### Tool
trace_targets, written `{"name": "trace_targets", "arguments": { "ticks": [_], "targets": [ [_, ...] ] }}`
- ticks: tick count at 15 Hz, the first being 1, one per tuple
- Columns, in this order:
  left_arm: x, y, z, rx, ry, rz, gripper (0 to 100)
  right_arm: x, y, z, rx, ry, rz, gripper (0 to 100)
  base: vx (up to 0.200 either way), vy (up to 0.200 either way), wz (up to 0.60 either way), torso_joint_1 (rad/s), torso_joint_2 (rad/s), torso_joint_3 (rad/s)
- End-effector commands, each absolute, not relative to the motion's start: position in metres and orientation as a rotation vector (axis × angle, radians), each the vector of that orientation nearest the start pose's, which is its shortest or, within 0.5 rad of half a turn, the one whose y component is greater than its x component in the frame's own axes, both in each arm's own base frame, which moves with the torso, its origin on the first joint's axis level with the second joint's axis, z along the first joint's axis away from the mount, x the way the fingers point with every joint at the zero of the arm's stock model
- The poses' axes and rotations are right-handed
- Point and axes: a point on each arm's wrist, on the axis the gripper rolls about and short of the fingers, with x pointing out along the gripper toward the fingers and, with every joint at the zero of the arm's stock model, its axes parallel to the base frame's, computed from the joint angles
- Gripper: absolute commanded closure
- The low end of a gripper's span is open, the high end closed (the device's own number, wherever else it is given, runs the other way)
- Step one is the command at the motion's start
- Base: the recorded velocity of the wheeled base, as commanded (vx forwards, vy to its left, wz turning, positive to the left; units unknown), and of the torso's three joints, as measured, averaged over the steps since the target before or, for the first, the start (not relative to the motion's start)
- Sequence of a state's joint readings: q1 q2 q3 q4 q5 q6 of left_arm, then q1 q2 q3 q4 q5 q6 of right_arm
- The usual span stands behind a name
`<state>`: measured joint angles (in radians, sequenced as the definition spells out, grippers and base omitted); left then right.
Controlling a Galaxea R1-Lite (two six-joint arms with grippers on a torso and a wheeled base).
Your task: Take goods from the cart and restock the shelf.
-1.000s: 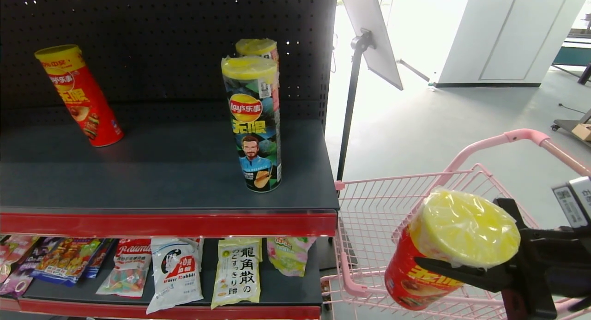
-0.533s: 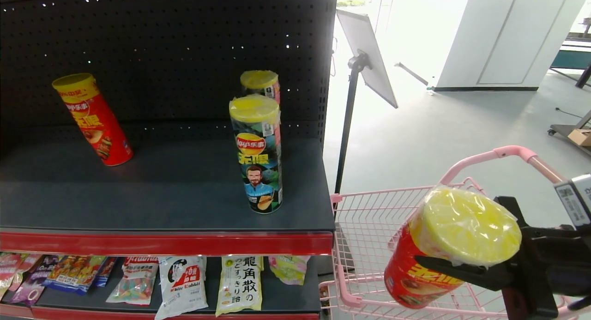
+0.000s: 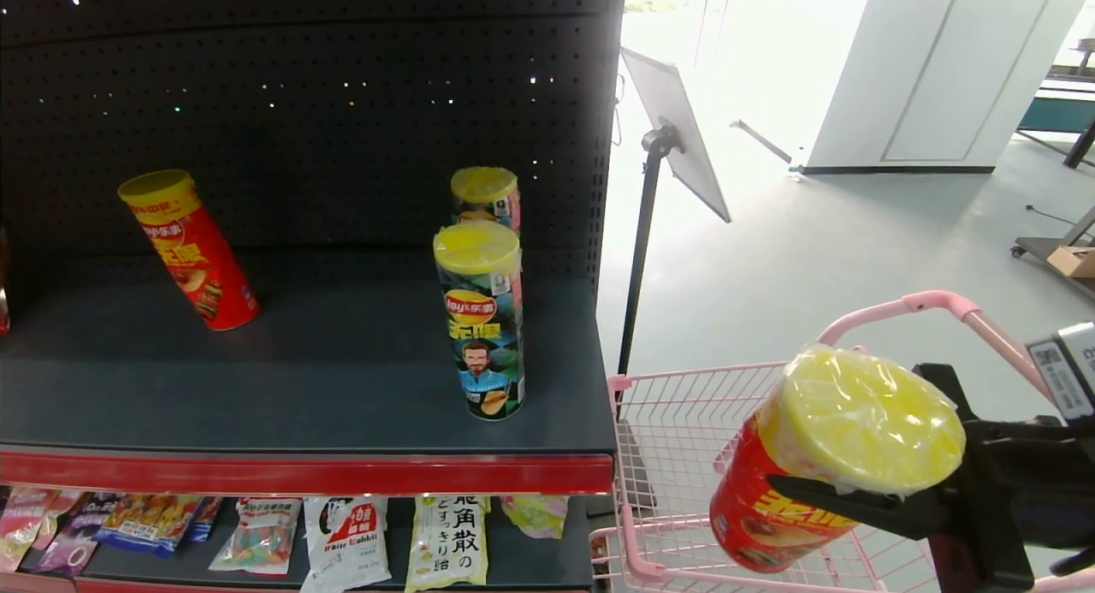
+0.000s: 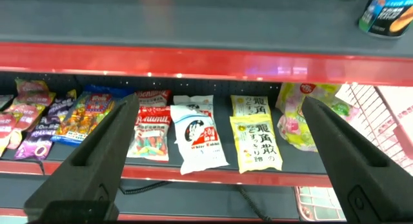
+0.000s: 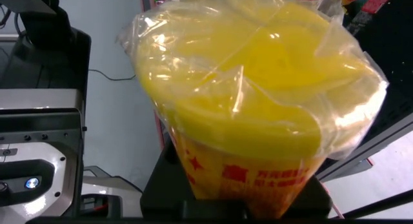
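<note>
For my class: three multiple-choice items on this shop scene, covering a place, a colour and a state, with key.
1. The right pincer's red can is: A on the shelf; B above the pink cart; C on the floor.
2. Its lid is: A yellow; B blue; C white.
3. The left pincer is: A open, empty; B shut on a bag; C holding a can.
Key: 1 B, cart wires show beneath it; 2 A, the wrapped lid is yellow; 3 A, its fingers stand wide apart.

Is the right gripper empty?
No, the right gripper holds a red chip can with a yellow lid near the pink cart.
</note>
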<state>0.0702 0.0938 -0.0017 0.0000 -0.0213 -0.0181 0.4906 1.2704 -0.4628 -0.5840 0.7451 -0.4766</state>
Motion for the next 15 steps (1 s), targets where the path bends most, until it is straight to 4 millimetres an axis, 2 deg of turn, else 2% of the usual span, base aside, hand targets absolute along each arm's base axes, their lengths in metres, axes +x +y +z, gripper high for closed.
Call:
{"name": "trace_targets", "arguments": {
  "ticks": [1, 8, 9, 12, 13, 15],
  "targets": [
    [-0.016, -0.002, 0.078, -0.023, 0.091, 0.05, 0, 0.152, 0.099, 0.19, -0.382, -0.056, 1.262, 100, 0.0, 0.0, 0.0, 0.163, -0.36, -0.188],
    [-0.016, -0.002, 0.078, -0.023, 0.091, 0.05, 0, 0.149, 0.097, 0.183, -0.38, -0.032, 1.272, 100, 0.0, 0.0, 0.0, 0.158, -0.34, -0.183],
    [-0.016, -0.002, 0.078, -0.023, 0.091, 0.05, 0, 0.142, 0.096, 0.182, -0.379, -0.038, 1.28, 100, 0.0, 0.0, 0.0, 0.085, -0.22, -0.105],
    [-0.016, -0.002, 0.078, -0.023, 0.091, 0.05, 0, 0.14, 0.093, 0.176, -0.374, -0.014, 1.277, 100, 0.0, 0.0, 0.0, 0.0, 0.0, 0.0],
    [-0.016, -0.002, 0.078, -0.023, 0.091, 0.05, 0, 0.137, 0.09, 0.168, -0.368, 0.014, 1.286, 100, 0.0, 0.0, 0.0, 0.0, 0.0, 0.0],
    [-0.016, -0.002, 0.078, -0.023, 0.091, 0.05, 0, 0.138, 0.091, 0.169, -0.37, 0.01, 1.288, 100, 0.0, 0.0, 0.0, 0.0, 0.0, 0.0]
  ]
}}
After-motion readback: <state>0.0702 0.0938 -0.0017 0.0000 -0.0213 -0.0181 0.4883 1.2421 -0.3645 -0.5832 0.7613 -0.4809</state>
